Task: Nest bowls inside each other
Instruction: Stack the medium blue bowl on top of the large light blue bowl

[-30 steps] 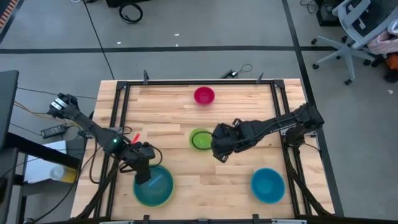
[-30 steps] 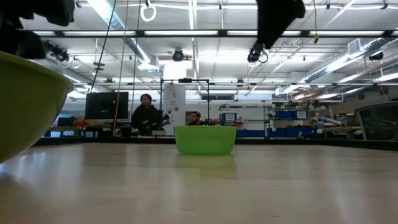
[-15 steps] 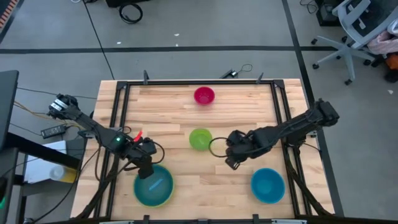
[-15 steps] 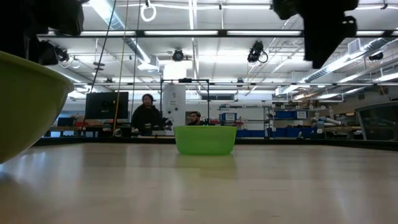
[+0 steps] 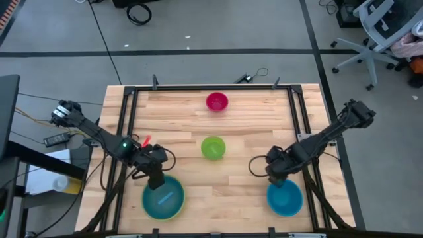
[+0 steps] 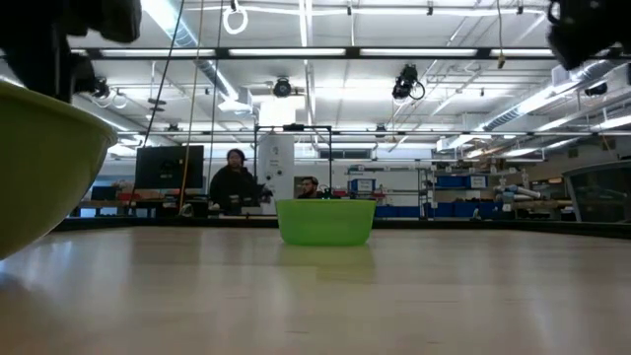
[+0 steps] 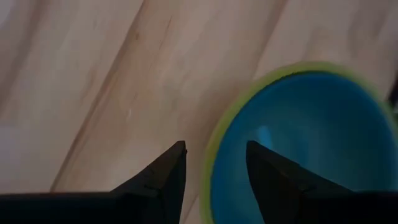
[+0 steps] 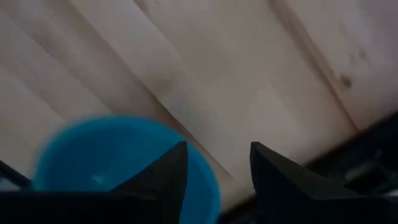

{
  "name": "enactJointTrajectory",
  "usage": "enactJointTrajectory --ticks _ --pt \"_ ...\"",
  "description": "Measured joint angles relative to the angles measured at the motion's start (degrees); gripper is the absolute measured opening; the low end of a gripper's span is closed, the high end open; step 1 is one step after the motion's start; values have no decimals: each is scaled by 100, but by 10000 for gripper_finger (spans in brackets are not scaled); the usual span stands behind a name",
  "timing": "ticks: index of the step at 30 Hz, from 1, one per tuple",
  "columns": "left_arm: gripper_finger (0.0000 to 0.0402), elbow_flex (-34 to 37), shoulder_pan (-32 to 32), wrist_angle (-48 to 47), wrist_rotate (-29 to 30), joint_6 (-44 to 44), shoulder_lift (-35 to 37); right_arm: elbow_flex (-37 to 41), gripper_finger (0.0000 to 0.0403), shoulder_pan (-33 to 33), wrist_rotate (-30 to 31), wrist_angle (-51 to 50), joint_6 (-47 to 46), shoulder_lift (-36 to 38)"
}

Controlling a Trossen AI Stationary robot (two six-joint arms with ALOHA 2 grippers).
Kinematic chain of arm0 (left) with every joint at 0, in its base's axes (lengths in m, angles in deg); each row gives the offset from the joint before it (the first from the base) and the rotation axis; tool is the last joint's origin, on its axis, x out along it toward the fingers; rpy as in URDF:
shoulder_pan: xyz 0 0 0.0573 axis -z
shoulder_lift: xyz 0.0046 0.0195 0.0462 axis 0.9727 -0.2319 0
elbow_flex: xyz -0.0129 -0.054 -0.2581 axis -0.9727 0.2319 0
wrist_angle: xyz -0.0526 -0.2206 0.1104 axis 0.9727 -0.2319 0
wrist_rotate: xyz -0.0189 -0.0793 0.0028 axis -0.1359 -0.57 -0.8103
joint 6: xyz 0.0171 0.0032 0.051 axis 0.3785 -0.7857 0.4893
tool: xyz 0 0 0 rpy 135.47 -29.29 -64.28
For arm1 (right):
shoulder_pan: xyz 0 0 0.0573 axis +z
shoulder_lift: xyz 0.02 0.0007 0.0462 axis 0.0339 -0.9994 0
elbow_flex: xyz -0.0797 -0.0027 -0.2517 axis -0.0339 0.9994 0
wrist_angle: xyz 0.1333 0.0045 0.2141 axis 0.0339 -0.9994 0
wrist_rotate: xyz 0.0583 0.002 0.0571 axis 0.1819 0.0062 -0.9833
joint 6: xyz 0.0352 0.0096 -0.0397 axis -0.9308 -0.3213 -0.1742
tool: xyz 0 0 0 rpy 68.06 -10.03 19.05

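Observation:
A large yellow-green bowl (image 5: 163, 197) with a teal-blue inside rests on its base at the near left. My left gripper (image 5: 156, 180) hangs open over its far rim (image 7: 211, 155), one finger on either side, with no touch showing. A smaller blue bowl (image 5: 285, 197) sits at the near right. My right gripper (image 5: 277, 177) is open and points down just above its far rim (image 8: 205, 168). A small green bowl (image 5: 213, 147) stands mid-table, a magenta bowl (image 5: 217, 101) near the far edge.
A black metal frame (image 5: 125, 125) borders the wooden table on the left, right and far sides. Bare wood lies between the two near bowls. In the low view the yellow-green bowl (image 6: 39, 168) fills the left, and people sit in the room beyond the table.
My right gripper has swung from beside the small green bowl toward the table's right and near edges. It has sunk and turned, and has ended above the smaller blue bowl's far rim. None of the bowls has moved.

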Motion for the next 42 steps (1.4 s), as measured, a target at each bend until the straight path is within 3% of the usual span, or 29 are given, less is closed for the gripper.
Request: enactJointTrajectory --ticks 6,10,18,26,30,33,36,42 --pt "167 -402 -270 -45 178 407 2 647 178 309 -502 228 -30 339" --pt "166 -419 -465 -34 195 419 -4 1021 178 477 -830 985 69 422" --pt "166 -419 -687 176 197 377 -3 1763 164 705 -749 2032 -522 380" --pt "166 -417 -951 433 199 375 -4 1547 21 583 108 2273 -611 400" --pt "166 -417 -1088 762 211 374 -4 1367 26 417 826 2169 -913 378" --pt "166 -413 -1198 1259 542 464 -31 1193 20 221 1535 2154 -1155 374" --pt "166 -413 -1357 2317 970 1085 -224 1030 20 -74 2472 2241 -1475 371" --pt "173 -413 -1835 4435 992 2119 -954 731 20 -910 3759 2259 -1296 369"
